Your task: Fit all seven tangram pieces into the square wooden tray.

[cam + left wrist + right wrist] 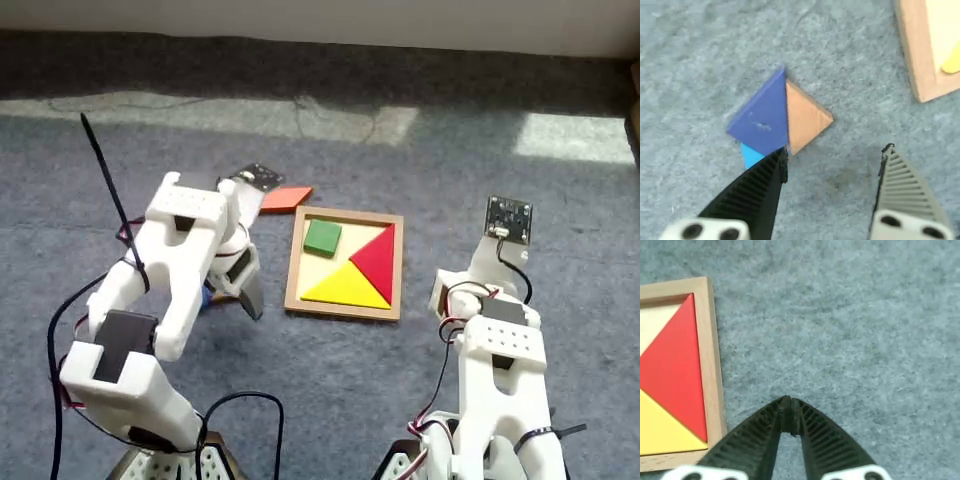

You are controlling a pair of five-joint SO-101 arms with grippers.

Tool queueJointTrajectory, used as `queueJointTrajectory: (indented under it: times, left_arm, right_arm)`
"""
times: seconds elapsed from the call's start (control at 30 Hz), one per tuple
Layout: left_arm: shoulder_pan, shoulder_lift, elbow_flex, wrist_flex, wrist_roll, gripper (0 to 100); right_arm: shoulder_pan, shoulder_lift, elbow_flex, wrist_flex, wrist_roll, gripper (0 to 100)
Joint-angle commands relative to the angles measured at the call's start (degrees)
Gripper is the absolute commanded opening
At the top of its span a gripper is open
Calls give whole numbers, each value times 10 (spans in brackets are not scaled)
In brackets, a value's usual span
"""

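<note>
High view first: got the square wooden tray point(293, 262) sitting around mid-desk, between the two arms. Already holds a green square point(322, 237), a red triangle point(376, 258) and a yellow triangle point(345, 288), so probably four left to place. Also spotting an orange piece point(285, 198) on the desk just past the tray's far corner on the left arm's side. Can see the left arm point(170, 270) bent down right beside the tray and the right arm point(500, 350) parked on the other side, well apart from any loose piece.

Left wrist view: shows the left end effector point(835, 150) spread wide, gripping nothing. Got a dark blue triangle point(762, 120) and a tan triangle point(805, 117) lying edge to edge as a diamond, plus a light blue piece point(751, 155) poking out by the dark blue one; can't tell if stacked or just butted up. Puts the black finger point(757, 192) tip right at the diamond's near point, with the whole cluster ahead and spread to both sides of that finger, not in the gap. Worth noting the seam running roughly along the reach direction. Guessing a sideways shift before any closing. Definitely the nearer arm for these.

Right wrist view: shows the right end effector point(790, 412) pinched fully shut on nothing, hovering over the desk just off the tray's rim.
</note>
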Motion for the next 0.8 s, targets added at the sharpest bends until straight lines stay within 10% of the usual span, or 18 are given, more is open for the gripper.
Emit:
queueJointTrajectory:
  times: [0.0, 0.77]
  left_arm:
    - [14, -3, 22, -55, 37, 287]
    - [15, -1, 57, -123, 46, 145]
  right_arm:
    - [6, -19, -1, -10, -3, 9]
    - [6, -19, -1, -9, -3, 9]
